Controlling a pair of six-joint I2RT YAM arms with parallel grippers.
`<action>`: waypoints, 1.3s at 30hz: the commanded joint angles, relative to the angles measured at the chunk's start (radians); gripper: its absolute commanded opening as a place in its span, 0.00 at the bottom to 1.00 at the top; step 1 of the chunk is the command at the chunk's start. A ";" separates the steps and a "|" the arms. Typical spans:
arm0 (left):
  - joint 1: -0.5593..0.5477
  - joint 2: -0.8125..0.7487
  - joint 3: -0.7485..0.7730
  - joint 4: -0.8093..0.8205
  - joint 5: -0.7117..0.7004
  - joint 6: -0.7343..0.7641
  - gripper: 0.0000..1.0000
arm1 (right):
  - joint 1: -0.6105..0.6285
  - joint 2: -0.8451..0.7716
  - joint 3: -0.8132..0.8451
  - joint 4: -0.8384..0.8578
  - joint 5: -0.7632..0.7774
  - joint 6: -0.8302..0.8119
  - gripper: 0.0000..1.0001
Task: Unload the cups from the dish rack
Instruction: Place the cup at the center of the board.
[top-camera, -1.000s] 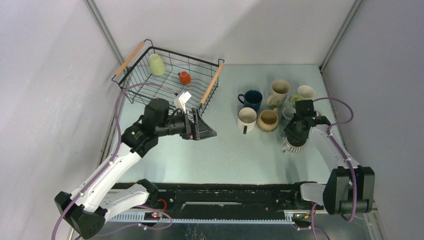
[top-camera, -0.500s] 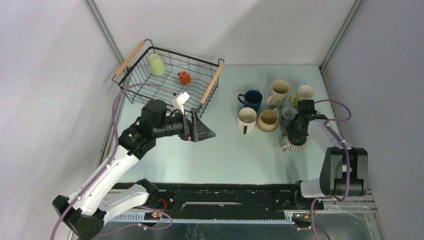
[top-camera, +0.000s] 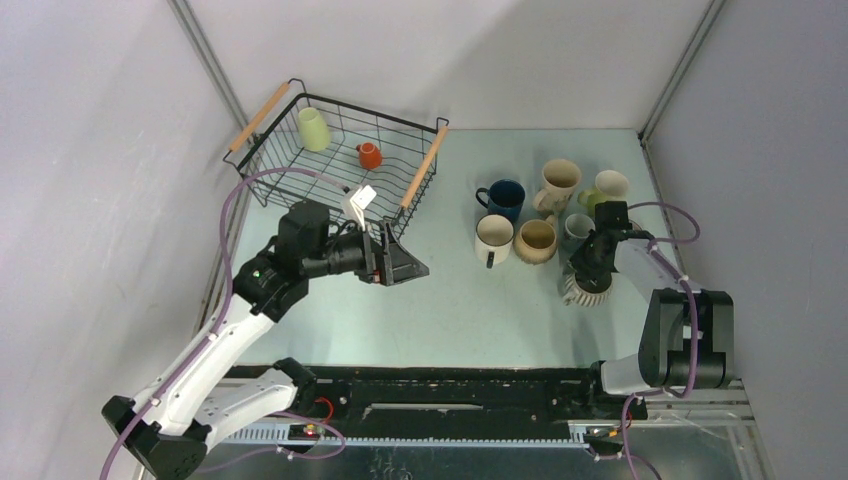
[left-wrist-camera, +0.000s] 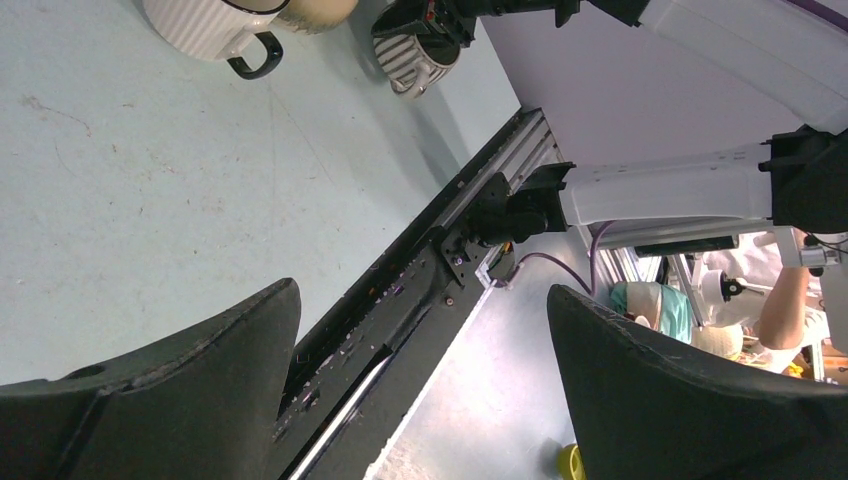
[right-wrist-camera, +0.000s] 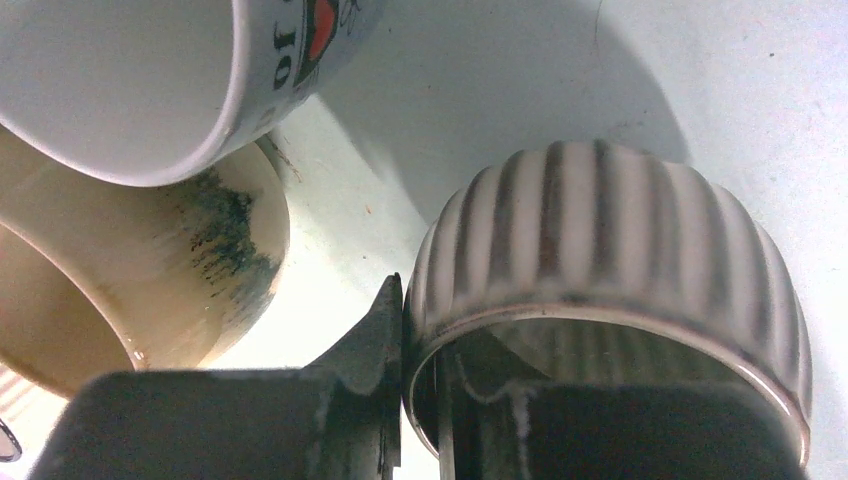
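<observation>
Table (top-camera: 450, 300) seven cups (top-camera: 495, 240), two in dish rack (top-camera: 424, 166)

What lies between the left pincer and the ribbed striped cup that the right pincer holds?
Nothing: in the top view, bare table runs from the open left pincer to the ribbed striped cup. The right pincer clamps that cup's wall.

Right wrist view crops the printed white mug (right-wrist-camera: 130, 80) and tan cup (right-wrist-camera: 150, 270) at frame edges, the striped cup (right-wrist-camera: 600, 240) has its near rim behind the right gripper (right-wrist-camera: 418, 335), and in the top view the white item (top-camera: 360, 200) at the dish rack (top-camera: 425, 165) corner is too small to identify.
</observation>
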 joint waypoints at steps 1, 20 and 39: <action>-0.002 -0.021 -0.015 0.006 0.011 0.021 1.00 | -0.007 -0.004 0.009 0.034 -0.004 -0.019 0.17; -0.001 -0.038 -0.040 -0.008 -0.006 0.018 1.00 | -0.009 -0.059 0.010 -0.029 0.005 -0.012 0.43; -0.001 0.071 0.128 -0.095 -0.103 0.017 1.00 | 0.017 -0.347 0.019 -0.207 -0.035 -0.014 0.96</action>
